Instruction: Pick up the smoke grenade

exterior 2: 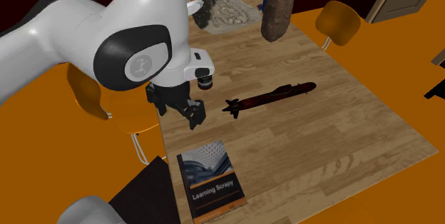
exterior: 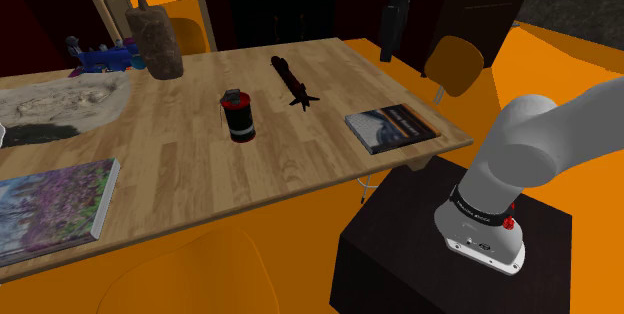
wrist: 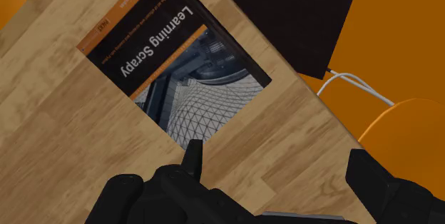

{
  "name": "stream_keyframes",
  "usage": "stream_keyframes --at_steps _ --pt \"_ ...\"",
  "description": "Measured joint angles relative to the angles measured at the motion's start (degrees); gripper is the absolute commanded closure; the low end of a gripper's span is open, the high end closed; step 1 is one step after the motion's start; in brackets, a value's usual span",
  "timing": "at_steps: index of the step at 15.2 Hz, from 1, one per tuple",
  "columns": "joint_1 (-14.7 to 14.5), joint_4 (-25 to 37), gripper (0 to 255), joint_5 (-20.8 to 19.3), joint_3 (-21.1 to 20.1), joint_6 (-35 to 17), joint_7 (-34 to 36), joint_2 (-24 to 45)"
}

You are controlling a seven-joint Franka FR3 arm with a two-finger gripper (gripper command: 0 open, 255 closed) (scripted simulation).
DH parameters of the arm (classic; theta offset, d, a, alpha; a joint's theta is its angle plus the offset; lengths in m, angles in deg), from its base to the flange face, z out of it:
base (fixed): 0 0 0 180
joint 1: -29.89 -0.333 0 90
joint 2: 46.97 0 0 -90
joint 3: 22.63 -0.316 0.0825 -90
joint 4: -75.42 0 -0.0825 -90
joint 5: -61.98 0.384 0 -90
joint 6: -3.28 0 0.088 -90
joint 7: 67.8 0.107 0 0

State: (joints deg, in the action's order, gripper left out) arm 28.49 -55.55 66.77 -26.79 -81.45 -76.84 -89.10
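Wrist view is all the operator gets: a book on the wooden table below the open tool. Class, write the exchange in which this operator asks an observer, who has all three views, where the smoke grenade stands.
Operator: Where is the smoke grenade?
Observer: In the shoulder view the smoke grenade, red and black, stands upright mid-table, to the left of the book and apart from it.
Operator: Is anything lying near it?
Observer: A dark missile-shaped model lies flat on the table, beyond the smoke grenade toward the far edge, not touching it.
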Motion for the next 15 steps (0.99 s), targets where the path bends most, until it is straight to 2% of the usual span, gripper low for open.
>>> stream_keyframes --at_steps 2,5,11,15 --pt "-0.1 0.1 0 0.1 -0.3 -0.8 0.2 0.6" --pt "-0.6 0.5 0 0.8 -2.4 -4.8 1.7 3.5" --pt "-1.2 2.5 0 0.9 -6.9 -15.4 5.0 12.6" --pt "-1.3 6.4 0 -0.3 -9.8 -20.6 7.6 19.5"
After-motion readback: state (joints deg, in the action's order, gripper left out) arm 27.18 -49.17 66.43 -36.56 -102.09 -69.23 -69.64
